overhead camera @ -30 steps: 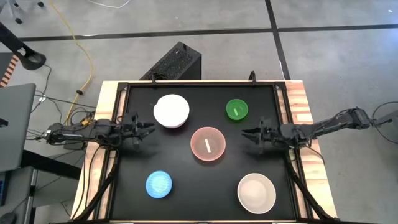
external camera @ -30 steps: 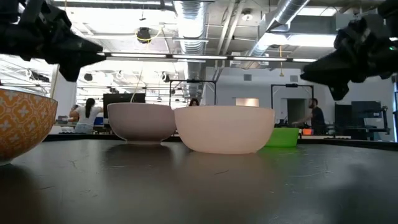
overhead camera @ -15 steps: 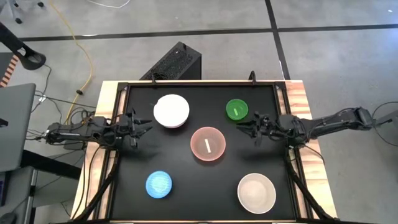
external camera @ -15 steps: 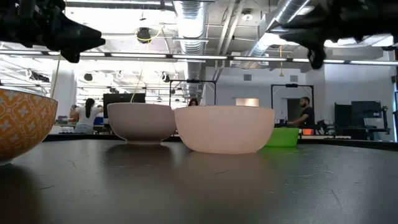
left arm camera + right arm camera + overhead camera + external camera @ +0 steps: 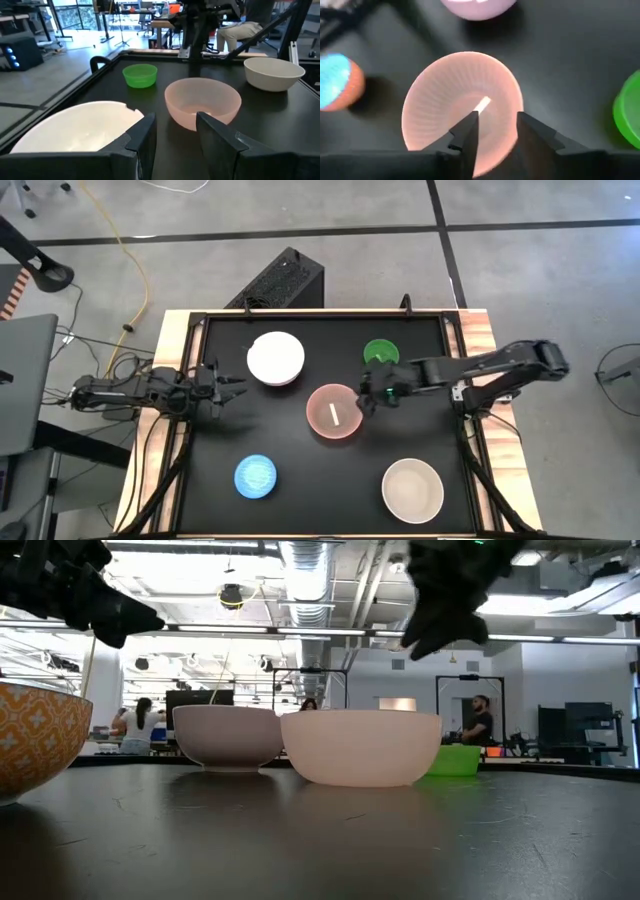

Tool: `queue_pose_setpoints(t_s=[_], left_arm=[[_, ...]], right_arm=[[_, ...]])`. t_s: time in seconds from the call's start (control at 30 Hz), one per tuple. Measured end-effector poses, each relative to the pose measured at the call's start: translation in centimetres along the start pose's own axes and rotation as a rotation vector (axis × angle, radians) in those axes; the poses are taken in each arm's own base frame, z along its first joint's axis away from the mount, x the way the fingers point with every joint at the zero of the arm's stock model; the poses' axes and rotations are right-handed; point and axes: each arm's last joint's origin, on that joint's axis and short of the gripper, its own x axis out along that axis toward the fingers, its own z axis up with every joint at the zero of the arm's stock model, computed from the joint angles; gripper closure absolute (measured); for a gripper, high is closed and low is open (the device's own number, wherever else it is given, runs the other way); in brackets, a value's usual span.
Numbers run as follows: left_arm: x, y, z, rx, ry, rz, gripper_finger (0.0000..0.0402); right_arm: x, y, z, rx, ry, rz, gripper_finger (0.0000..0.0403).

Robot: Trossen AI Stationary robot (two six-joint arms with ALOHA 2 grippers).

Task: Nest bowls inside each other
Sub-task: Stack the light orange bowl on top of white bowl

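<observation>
In the high view the black-topped bench [image 5: 210,510] fills the middle of the frame with five bowls spread apart on it, none nested. The white bowl [image 5: 275,358] sits in the upper left of the bench, the small green bowl [image 5: 380,352] in the upper right, the pink bowl [image 5: 333,411] at the centre, the light blue bowl [image 5: 255,476] in the lower left and the cream bowl [image 5: 412,489] in the lower right. The right gripper [image 5: 372,392] reaches in from the right edge of the frame and hangs between the green and pink bowls, at the pink bowl's upper right rim; its wrist view looks straight down into the pink bowl, with its two fingers [image 5: 465,131] apart and nothing between them. In the low view it is a dark shape in the upper middle, above the bowls and not touching them. The left gripper [image 5: 228,386] waits at the left edge of the bench, just below and left of the white bowl; its fingers [image 5: 142,136] stand apart, empty, in its wrist view, with the white bowl's rim close in front. People show in the room behind the bench in the low view.
</observation>
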Motion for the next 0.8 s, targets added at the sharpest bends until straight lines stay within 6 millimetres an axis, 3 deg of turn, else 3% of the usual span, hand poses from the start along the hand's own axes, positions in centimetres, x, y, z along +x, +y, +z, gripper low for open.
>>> queue_pose_setpoints(t_s=[0.2, 0.33, 0.57, 0.8], left_arm=[[0.3, -0.1, -0.2, 0.007, 0.025, -0.001, 0.0274], [0.5, -0.1, -0.3, 0.012, 0.044, 0.000, 0.0274], [1.0, -0.2, -0.6, 0.021, 0.085, 0.001, 0.0274], [1.4, -0.3, -0.9, 0.030, 0.126, 0.002, 0.0274]], right_arm=[[3.2, 2.1, 3.4, -0.181, 0.119, -0.165, 0.0166], [6.4, 2.5, 5.0, -0.275, 0.191, -0.205, 0.0149], [11.2, 1.2, 5.4, -0.434, 0.355, -0.171, 0.0148], [12.9, 0.0, 5.1, -0.440, 0.419, -0.193, 0.0148]])
